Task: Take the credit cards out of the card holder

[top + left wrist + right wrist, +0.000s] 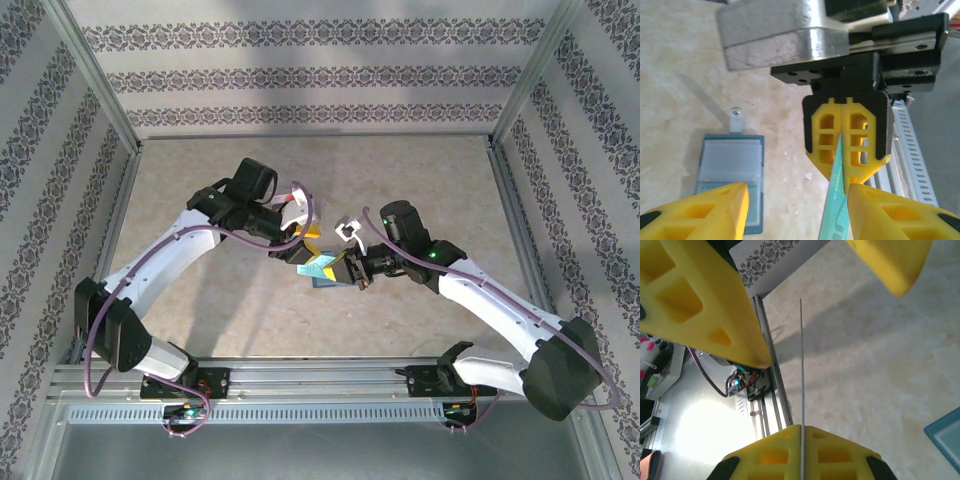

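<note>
Starting at the left: the left gripper (302,243) has its yellow fingers (695,210) spread apart, clamped on nothing. Below its left finger in the left wrist view lies the slate-blue fabric card holder (730,165), flat on the beige marbled surface (400,190). It has a pale, glassy-looking panel on its face and a little closure tab pointing away from the gripper. Whether more cards sit inside it, I cannot tell.

Moving across, here is the thin teal-green plastic credit card (836,205), up off the surface and seen edge-on. It runs into the gap between the left gripper's open fingers, just beside the right-hand one. From the right wrist it is a hairline sliver (801,365) standing between those two yellow fingers, and neither is closed on it.

On the right, the right gripper (842,150) has its jaws pressed together on the card's other end, gripping it firmly. In the top view the two grippers face each other nose to nose, with the card (322,266) bridging them. A corner of the card holder (945,440) shows off to the right gripper's side, well apart from the card.

Around them, a grey metal rail (905,145) runs along the surface edge behind the right gripper, and patterned wall panels (300,80) enclose the far side. Nothing lies between the card and the card holder.
</note>
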Robot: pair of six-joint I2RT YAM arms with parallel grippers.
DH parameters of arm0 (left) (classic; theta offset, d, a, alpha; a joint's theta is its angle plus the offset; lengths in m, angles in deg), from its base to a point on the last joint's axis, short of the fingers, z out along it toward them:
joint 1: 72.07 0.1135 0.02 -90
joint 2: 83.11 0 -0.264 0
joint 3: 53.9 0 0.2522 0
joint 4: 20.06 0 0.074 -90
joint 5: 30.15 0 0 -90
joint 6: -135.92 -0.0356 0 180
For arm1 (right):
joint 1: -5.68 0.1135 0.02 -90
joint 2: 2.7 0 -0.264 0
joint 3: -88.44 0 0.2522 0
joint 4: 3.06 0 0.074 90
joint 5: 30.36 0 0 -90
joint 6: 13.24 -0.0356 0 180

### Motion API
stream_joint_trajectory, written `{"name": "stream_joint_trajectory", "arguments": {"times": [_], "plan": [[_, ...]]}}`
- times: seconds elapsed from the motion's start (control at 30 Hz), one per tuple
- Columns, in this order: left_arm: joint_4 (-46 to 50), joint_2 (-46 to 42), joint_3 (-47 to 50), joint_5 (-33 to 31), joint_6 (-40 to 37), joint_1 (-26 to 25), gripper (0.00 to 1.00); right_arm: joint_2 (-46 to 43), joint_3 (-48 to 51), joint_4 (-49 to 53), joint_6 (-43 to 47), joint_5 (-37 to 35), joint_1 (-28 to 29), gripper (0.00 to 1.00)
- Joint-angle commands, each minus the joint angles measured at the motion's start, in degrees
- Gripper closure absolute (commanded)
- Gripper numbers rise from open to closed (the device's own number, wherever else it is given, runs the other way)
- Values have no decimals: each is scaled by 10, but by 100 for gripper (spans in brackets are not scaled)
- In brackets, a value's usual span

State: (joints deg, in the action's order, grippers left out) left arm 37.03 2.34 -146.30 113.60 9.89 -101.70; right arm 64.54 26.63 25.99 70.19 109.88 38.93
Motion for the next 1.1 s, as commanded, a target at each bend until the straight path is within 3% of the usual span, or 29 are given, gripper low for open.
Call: {"name": "stream_joint_trajectory", "arguments": {"times": [0.0, 0.37, 0.6, 0.7, 0.77, 0.87, 0.97, 1.07], "plan": [[109, 17, -29, 29, -80, -6, 48, 6, -23, 28, 30, 9, 7, 100], [150, 53, -44, 32, -104, -7, 54, 25, -47, 48, 50, 19, 8, 100], [150, 63, -42, 32, -104, -6, 97, 24, -44, 48, 51, 9, 7, 100], [148, 63, -38, 25, -108, -6, 100, 16, -40, 45, 46, -8, 3, 97], [126, 56, -28, 12, -104, -4, 100, 9, -35, 41, 37, -24, -4, 84], [26, 29, 11, -22, -52, 11, 100, -8, -21, 30, 18, -55, -22, 45], [-99, 5, 58, -61, -3, 37, 100, -30, -4, 20, -5, -95, -41, 31], [-204, -2, 103, -104, 19, 62, 100, -54, 11, 11, -29, -141, -49, 8]]}}
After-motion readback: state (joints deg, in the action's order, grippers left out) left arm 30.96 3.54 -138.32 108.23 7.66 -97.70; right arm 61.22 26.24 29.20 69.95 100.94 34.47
